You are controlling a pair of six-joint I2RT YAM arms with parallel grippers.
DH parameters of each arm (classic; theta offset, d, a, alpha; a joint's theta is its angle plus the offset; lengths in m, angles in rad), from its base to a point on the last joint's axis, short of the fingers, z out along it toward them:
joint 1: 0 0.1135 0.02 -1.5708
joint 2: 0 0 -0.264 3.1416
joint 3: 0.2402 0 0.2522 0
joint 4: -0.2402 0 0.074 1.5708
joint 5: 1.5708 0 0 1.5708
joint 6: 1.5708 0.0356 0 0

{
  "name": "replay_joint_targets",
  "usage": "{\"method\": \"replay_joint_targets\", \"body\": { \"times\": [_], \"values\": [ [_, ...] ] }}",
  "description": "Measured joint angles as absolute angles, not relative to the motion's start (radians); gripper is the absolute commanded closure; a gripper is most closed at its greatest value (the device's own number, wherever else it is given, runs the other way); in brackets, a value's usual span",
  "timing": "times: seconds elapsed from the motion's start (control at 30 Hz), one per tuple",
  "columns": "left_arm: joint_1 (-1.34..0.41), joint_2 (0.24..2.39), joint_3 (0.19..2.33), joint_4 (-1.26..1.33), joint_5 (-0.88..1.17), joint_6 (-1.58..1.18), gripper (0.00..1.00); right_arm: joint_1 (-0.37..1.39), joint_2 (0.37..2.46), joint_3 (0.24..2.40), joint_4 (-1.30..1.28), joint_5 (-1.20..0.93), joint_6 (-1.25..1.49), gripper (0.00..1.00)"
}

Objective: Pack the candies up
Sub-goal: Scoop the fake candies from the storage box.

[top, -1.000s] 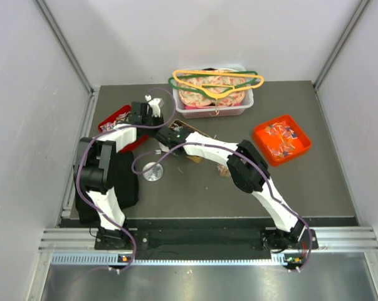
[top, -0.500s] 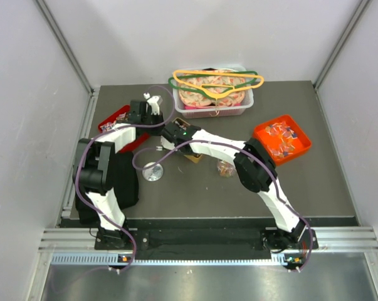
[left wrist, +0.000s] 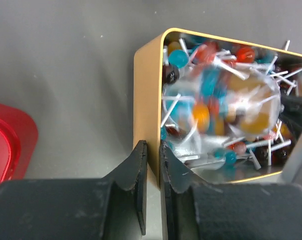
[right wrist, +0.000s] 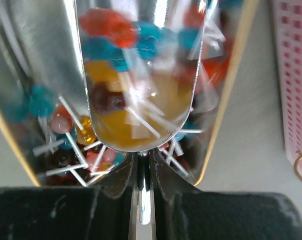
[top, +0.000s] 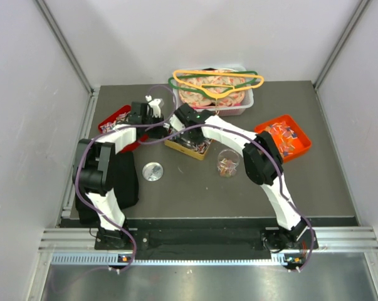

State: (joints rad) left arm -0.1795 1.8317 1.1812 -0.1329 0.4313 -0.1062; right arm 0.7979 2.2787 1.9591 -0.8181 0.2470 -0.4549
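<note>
A gold tin [top: 173,146] sits mid-table, full of the candies [left wrist: 216,100]: small lollipops in red, blue, orange and brown with white sticks. My left gripper [left wrist: 152,150] is shut on the tin's near wall [left wrist: 145,95], one finger inside and one outside. From the right, my right gripper [top: 192,128] reaches over the tin. It [right wrist: 144,160] is shut on the thin handle of a shiny metal scoop [right wrist: 135,75]. The scoop's bowl lies low among the candies [right wrist: 65,135], and its contents are blurred.
A small clear jar [top: 227,163] with a few sweets stands in front of the tin, and a round lid [top: 153,171] lies to the left. An orange tray [top: 281,139] of sweets is at the right, a red tray [top: 113,119] at the left. A clear bin with hangers [top: 217,91] stands at the back.
The right arm has swung right and back, so the scoop now sits over the tin and the tin shows in the top view. The left arm has stayed on the tin's wall.
</note>
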Motion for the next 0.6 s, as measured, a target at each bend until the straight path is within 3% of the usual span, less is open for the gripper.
{"method": "replay_joint_targets", "body": {
  "times": [0.37, 0.6],
  "values": [
    [-0.178, 1.830, 1.181, -0.142, 0.436, -0.126, 1.00, 0.775, 2.319, 2.024, -0.832, 0.154, -0.383, 1.00],
    [-0.180, 1.830, 1.180, -0.143, 0.437, -0.128, 1.00, 0.776, 2.291, 1.953, -0.778, 0.158, -0.392, 1.00]
  ]
}}
